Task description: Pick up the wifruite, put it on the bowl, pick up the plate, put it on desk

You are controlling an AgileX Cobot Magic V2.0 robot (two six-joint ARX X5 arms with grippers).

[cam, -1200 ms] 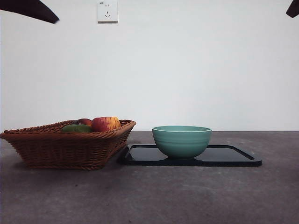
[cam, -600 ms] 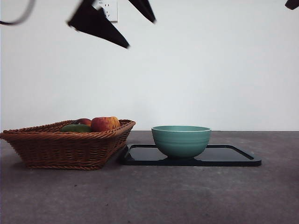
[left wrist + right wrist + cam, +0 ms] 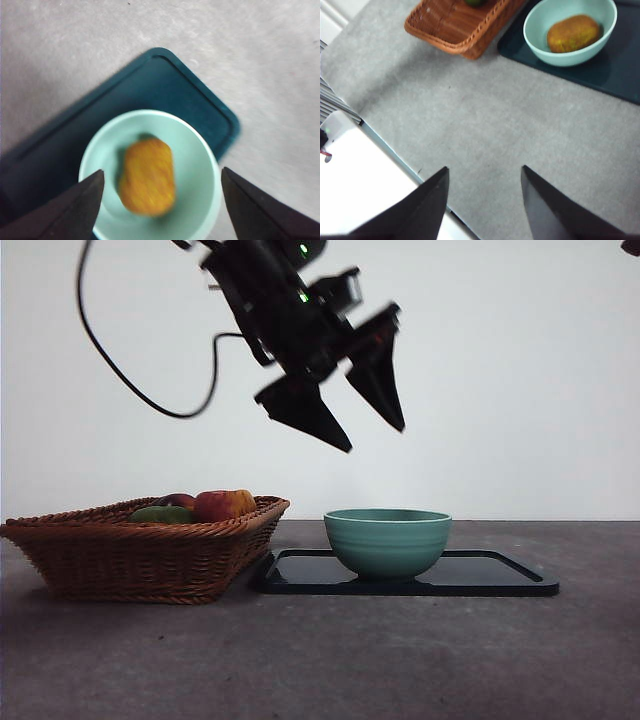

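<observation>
Already, wifruite (image 3: 147, 177) lies inside bowl (image 3: 150, 175). Left tool (image 3: 350, 420) hangs above bowl, jaws wide, empty. Right tool (image 3: 482, 200) waits, open. Judged: first step done; next, reach into bowl for wifruite.

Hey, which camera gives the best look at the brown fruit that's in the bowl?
The right wrist view: the wifruite shows sharp inside the bowl. The left wrist view looks straight down on it between the left gripper's open jaws, but blurred. In the front view the bowl's wall hides it.
</observation>
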